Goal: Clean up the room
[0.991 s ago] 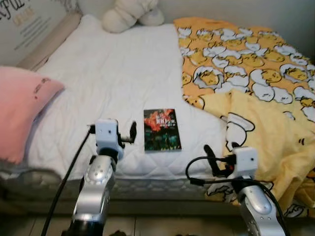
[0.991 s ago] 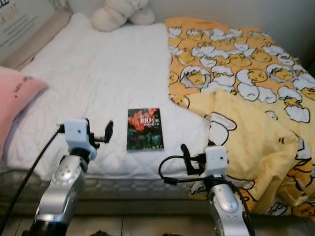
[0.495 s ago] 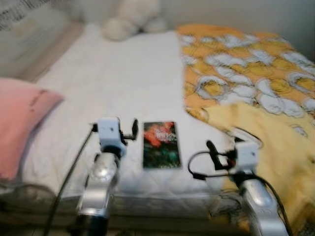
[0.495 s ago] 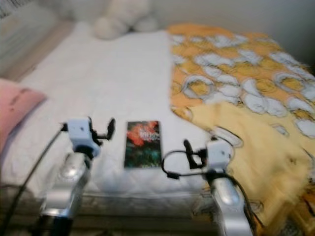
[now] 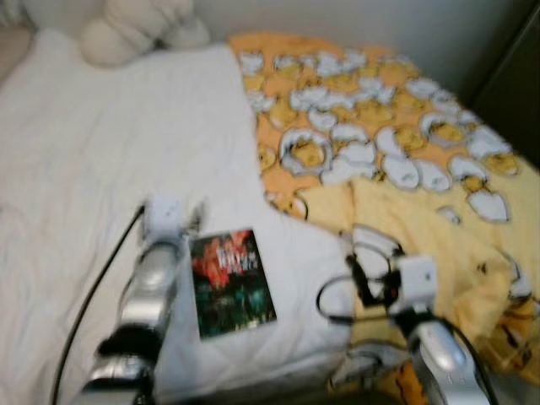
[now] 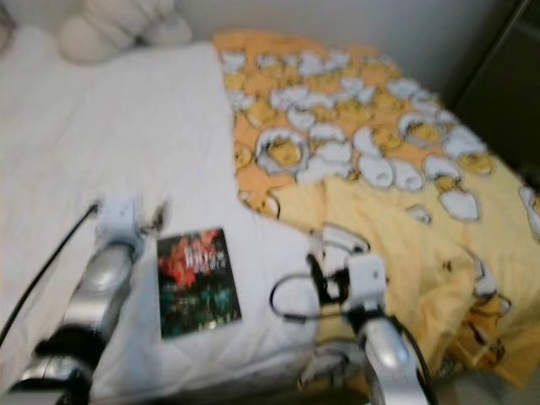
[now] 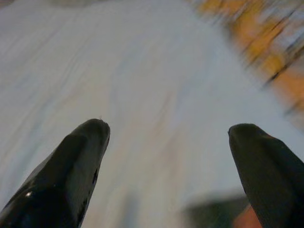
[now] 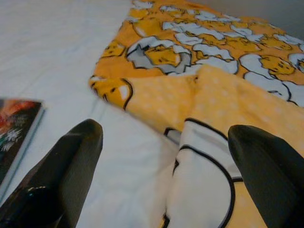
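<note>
Left eye view: a dark book (image 5: 230, 283) with a red and green cover lay flat on the white mattress (image 5: 76, 186), near the bed's front edge, at about 6 o'clock in the scene. Just beside it, at its 9 o'clock, the left gripper (image 5: 196, 221) hovered over the sheet at the end of a silver arm; in the left wrist view its two black fingers (image 7: 71, 166) were spread wide apart with blurred white sheet and a corner of the book showing between them. At the book's 3 o'clock, the right gripper (image 8: 164, 137) hung over the folded edge of a yellow blanket (image 5: 405, 160) printed with white-and-yellow egg characters; its fingers (image 8: 261, 166) were also spread wide, gripping nothing, with the book's corner showing near one of them. The blanket covered the bed from about 12 o'clock round to 4 o'clock of the book. At about 11 o'clock, well apart at the head of the bed, sat a cream plush toy (image 5: 135, 29). The pictures were somewhat blurred.
</note>
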### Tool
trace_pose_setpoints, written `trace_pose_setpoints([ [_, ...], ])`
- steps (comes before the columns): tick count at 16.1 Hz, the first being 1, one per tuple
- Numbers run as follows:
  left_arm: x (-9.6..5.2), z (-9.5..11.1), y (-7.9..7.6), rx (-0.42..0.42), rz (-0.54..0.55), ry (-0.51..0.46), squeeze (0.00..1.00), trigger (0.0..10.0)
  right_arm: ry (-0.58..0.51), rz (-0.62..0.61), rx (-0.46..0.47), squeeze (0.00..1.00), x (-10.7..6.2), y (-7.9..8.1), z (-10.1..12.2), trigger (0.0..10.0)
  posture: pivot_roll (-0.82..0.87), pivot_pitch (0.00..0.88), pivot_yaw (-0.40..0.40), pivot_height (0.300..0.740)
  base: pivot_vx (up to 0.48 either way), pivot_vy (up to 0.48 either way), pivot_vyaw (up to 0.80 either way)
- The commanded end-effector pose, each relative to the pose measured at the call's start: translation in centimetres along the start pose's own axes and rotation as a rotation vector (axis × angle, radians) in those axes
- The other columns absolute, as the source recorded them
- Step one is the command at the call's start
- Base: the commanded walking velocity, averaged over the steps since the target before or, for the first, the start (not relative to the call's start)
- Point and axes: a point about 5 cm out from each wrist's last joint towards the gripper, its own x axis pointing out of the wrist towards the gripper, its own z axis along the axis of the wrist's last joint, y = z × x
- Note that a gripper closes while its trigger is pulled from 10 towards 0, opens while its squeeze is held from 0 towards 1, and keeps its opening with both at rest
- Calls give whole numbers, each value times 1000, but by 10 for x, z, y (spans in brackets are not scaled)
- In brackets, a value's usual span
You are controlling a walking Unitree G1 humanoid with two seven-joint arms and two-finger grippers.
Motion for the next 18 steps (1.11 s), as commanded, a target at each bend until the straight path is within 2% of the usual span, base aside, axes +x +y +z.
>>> trace_pose_setpoints([
  [1,-3,-5,-11,15,-11,-9,0,10000,4,8,-23,0,-5,-6,4,10000,-100,3,-117,740,0,0,0],
  [3,-18,-24,-29,-5,-90,2,0,10000,23,13,-31,0,-14,-9,0,10000,-107,18,-140,740,0,0,0],
  [5,-32,-41,-40,-39,-120,-4,0,10000,35,16,-21,0,-18,-7,0,10000,-99,29,-157,740,0,0,0],
  [8,-41,-51,-48,-40,-114,6,0,10000,63,54,-26,0,-21,-5,-3,10000,-86,43,-179,740,0,0,0],
  [10,-44,-60,-48,0,-72,50,0,10000,73,65,-19,0,-19,-4,-5,10000,-80,50,-182,740,0,0,0],
  [12,-46,-62,-48,-10,-67,50,0,10000,103,88,52,0,-21,-1,-10,10000,-76,56,-177,740,0,0,0],
  [13,-47,-63,-50,-29,-81,49,0,10000,168,140,133,0,-27,5,-22,10000,-74,61,-171,740,0,0,0],
  [15,-49,-66,-48,-86,-63,73,0,10000,287,176,233,0,-40,10,-49,10000,-63,71,-153,740,0,0,0],
  [17,-50,-68,-49,-160,-103,95,0,10000,322,186,274,0,-44,14,-62,10000,-32,85,-126,740,0,0,0],
  [18,-51,-70,-51,-163,-149,115,0,10000,341,207,286,0,-45,20,-68,10000,-11,93,-109,740,0,0,0],
])
